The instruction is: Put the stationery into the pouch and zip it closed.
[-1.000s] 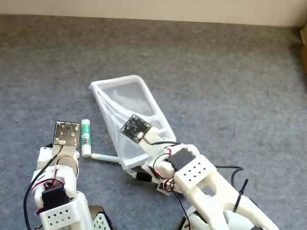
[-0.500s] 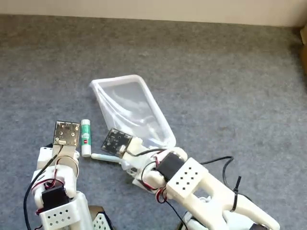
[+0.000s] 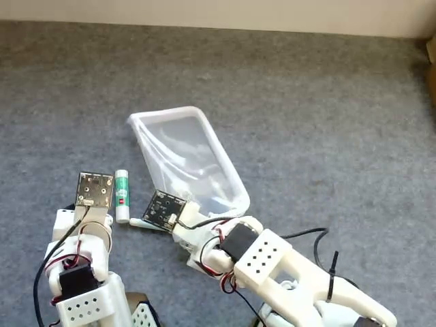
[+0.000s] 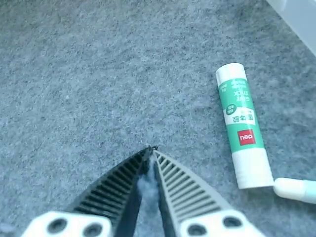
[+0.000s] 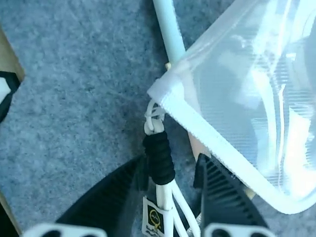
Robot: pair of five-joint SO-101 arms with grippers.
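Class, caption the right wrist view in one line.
Right gripper straddling black zipper pull at corner of translucent white mesh pouch on grey carpet.

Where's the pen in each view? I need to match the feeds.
High view: pen lies between glue stick and pouch.
Left wrist view: pen tip at the glue stick's end.
Right wrist view: pen meets the pouch's corner.
Shared landmark: the pouch.
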